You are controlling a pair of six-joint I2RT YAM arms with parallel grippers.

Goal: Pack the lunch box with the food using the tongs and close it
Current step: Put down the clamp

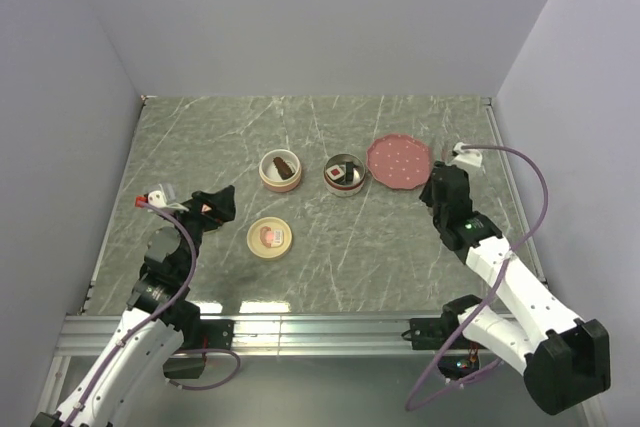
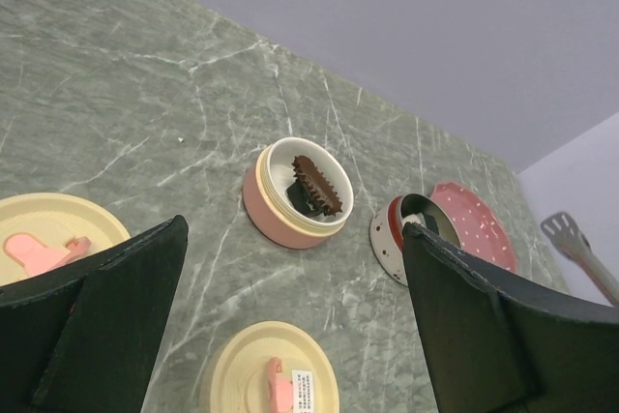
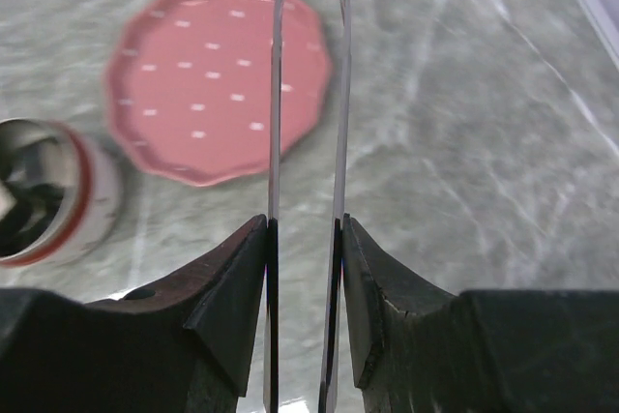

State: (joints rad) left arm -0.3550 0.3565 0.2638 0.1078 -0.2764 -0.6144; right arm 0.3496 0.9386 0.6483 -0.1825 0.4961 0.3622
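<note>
My right gripper [image 3: 305, 226] is shut on the tongs [image 3: 275, 94]. Their two thin metal arms run forward over the edge of the pink dotted plate [image 3: 213, 74]. In the top view this gripper [image 1: 437, 185] hangs just right of the plate [image 1: 399, 161]. The lunch box shows as two open round bowls. A pink bowl [image 1: 281, 171] holds a dark brown piece of food [image 2: 317, 186]. A red-and-white bowl [image 1: 345, 175] holds a piece with a red centre [image 1: 334, 174]. My left gripper [image 1: 216, 204] is open and empty, low at the left, above a cream lid [image 2: 276, 374].
A cream lid with a pink emblem [image 1: 270, 237] lies in front of the pink bowl. A second cream lid [image 2: 48, 239] sits at the far left of the left wrist view. Purple walls close in the table on three sides, and a metal rail [image 1: 300, 327] runs along the near edge.
</note>
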